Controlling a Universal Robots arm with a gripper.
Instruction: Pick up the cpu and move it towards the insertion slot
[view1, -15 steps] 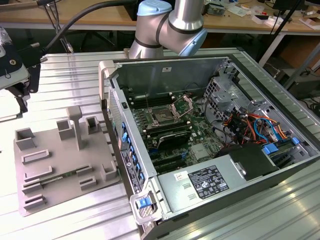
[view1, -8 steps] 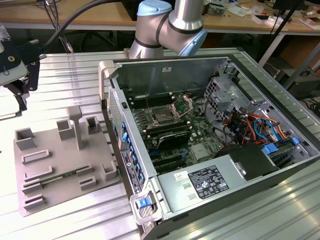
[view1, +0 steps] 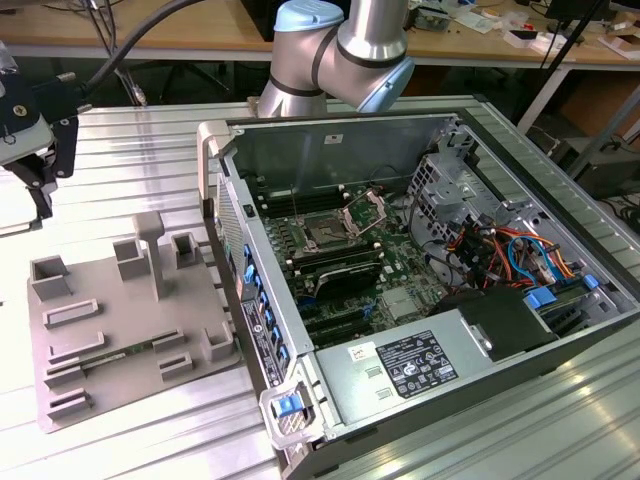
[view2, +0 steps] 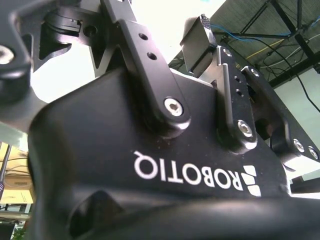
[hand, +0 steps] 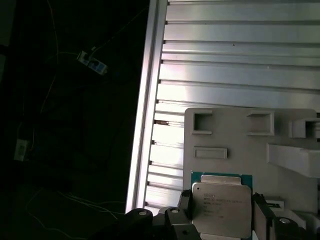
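**Chip held over its tray.** We found the black two-fingered gripper closed on the small flat square cpu, which had a dull grey metal top and a thin green rim. Its fingers pressed opposite edges so the chip stayed flat. We judged it lifted clear of the large grey plastic tray with raised blocks, on the ribbed aluminium table. The gripper hung at the exterior view's left, well apart from the square silver-framed insertion slot. That slot lay in the open grey computer case, its hinged bracket raised, presumably to admit the chip.
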